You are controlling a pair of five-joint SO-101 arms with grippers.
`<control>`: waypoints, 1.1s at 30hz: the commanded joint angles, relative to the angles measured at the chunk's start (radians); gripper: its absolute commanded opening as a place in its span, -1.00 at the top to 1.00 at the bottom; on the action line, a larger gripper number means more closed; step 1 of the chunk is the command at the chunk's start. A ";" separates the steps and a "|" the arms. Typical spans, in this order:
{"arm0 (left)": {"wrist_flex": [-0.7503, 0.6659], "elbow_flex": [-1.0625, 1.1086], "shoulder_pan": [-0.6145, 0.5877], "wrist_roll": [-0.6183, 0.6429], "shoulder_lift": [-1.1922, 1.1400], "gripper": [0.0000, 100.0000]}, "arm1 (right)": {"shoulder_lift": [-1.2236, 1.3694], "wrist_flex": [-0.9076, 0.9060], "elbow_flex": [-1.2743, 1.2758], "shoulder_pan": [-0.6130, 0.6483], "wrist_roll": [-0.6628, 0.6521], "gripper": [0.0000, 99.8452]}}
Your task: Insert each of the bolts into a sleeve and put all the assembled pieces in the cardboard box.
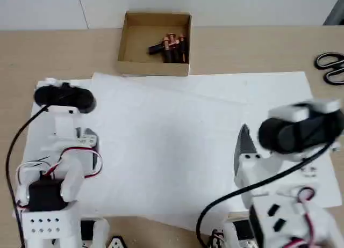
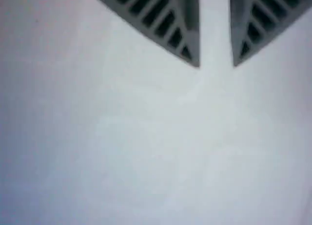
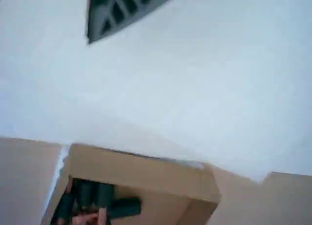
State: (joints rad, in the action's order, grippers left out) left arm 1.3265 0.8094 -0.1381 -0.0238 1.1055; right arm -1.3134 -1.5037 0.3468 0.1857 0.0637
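The cardboard box (image 1: 129, 44) stands at the far middle of the table, just past the white paper. Several assembled pieces (image 1: 171, 48), black sleeves with copper bolt heads, lie heaped in its right half. The right wrist view looks into the box (image 3: 146, 174) and shows those sleeves (image 3: 97, 200) in a corner. My left gripper (image 1: 88, 143) hovers low over the paper at the left. Its fingers (image 2: 170, 25) are a little apart with nothing between them. Over the paper at the right hangs my right gripper (image 1: 244, 143), far short of the box.
A white paper sheet (image 1: 177, 135) covers most of the work area. Black-handled scissors (image 1: 330, 67) lie on the bare table at the far right. Both arm bases stand along the near edge.
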 commanded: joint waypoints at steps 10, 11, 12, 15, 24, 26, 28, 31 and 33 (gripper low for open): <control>-0.029 0.076 -0.110 0.247 0.008 0.95 | -0.496 0.412 0.850 -0.203 -0.006 0.75; -0.034 0.097 -0.110 0.252 0.008 0.95 | -0.490 0.429 0.870 -0.234 -0.006 0.75; -0.035 0.117 -0.107 0.252 0.008 0.95 | -0.493 0.446 0.893 -0.260 -0.006 0.75; -0.041 0.160 -0.112 0.252 0.008 0.95 | -0.501 0.476 0.953 -0.311 -0.006 0.75; -0.245 0.326 -0.107 0.209 0.008 0.96 | -0.501 0.481 1.123 -0.321 -0.006 0.75; -0.310 0.378 -0.107 0.173 0.008 0.96 | -0.501 0.481 1.148 -0.321 -0.006 0.75; -0.359 0.424 -0.107 0.147 0.008 0.96 | -0.501 0.481 1.172 -0.318 -0.006 0.75; -0.404 0.469 -0.107 0.135 0.008 0.96 | -0.501 0.481 1.218 -0.318 -0.006 0.75; -0.414 0.492 -0.104 0.135 0.008 0.96 | -0.501 0.481 1.246 -0.318 -0.006 0.75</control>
State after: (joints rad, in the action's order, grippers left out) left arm 0.9521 1.2896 -0.2440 0.1220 1.1055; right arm -1.8059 -1.0449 1.5742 -0.1227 0.0637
